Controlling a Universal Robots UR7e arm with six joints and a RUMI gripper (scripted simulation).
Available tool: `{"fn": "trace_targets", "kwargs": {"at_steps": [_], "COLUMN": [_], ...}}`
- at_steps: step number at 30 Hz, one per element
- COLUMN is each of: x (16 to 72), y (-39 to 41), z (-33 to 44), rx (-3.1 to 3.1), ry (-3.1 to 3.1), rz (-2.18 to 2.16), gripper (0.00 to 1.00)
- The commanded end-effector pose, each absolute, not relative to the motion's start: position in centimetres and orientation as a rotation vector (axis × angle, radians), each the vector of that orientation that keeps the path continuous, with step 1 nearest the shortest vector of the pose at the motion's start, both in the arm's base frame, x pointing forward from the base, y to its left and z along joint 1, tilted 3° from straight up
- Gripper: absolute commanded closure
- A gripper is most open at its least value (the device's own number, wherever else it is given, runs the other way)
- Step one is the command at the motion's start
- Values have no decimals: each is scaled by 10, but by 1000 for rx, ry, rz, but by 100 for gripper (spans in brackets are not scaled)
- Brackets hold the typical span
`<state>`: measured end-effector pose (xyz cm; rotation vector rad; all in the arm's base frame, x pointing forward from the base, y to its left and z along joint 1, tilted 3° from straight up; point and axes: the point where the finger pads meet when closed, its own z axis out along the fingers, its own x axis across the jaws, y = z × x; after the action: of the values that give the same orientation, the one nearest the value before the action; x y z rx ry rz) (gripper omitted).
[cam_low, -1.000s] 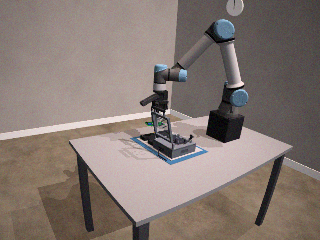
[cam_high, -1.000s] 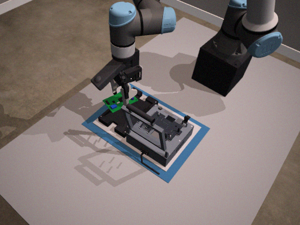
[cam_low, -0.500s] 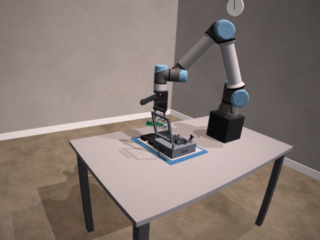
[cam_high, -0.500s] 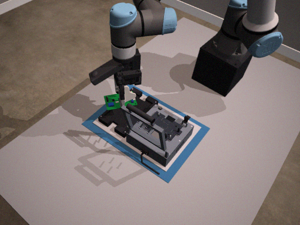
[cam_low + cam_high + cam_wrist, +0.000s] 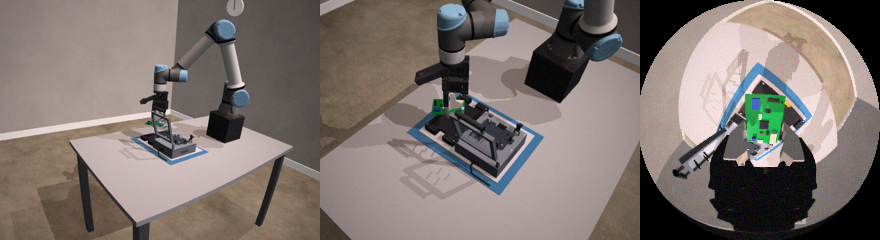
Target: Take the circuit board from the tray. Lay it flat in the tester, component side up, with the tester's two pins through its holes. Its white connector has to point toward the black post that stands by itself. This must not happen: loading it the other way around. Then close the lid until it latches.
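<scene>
Gripper (image 5: pixel 450 110) (image 5: pixel 158 120) (image 5: pixel 763 121) is closed on the circuit board (image 5: pixel 438 110) (image 5: pixel 149 123) (image 5: pixel 771 114), a finger on each long edge. Board is airborne over the tray (image 5: pixel 436 124) (image 5: pixel 146 137) (image 5: pixel 762 87), component side up. Top view: board sits at 10–11 o'clock from the tester (image 5: pixel 476 159) (image 5: pixel 184 151); black robot pedestal (image 5: pixel 545 73) (image 5: pixel 224 127) at 1–2 o'clock. Lid (image 5: pixel 493 148) (image 5: pixel 170 130) stands open, handle (image 5: pixel 469 120) up top. Wrist view: board's cream-white connector (image 5: pixel 773 137) at 5 o'clock.

Green circuit board (image 5: pixel 437 109) (image 5: pixel 150 123) (image 5: pixel 766 116), level above black tray (image 5: pixel 437 124) (image 5: pixel 146 137)
</scene>
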<state>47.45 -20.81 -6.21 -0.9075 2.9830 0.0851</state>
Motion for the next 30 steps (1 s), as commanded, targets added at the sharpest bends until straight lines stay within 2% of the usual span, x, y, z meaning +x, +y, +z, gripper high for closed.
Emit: {"fn": "trace_targets", "kwargs": {"at_steps": [1,30], "x": [475,475], "y": [-208,-209], "z": [-62,-62], "rx": [-772,-184], "ry": [3025,3127], "rz": [82,86], "gripper": [61,61]}}
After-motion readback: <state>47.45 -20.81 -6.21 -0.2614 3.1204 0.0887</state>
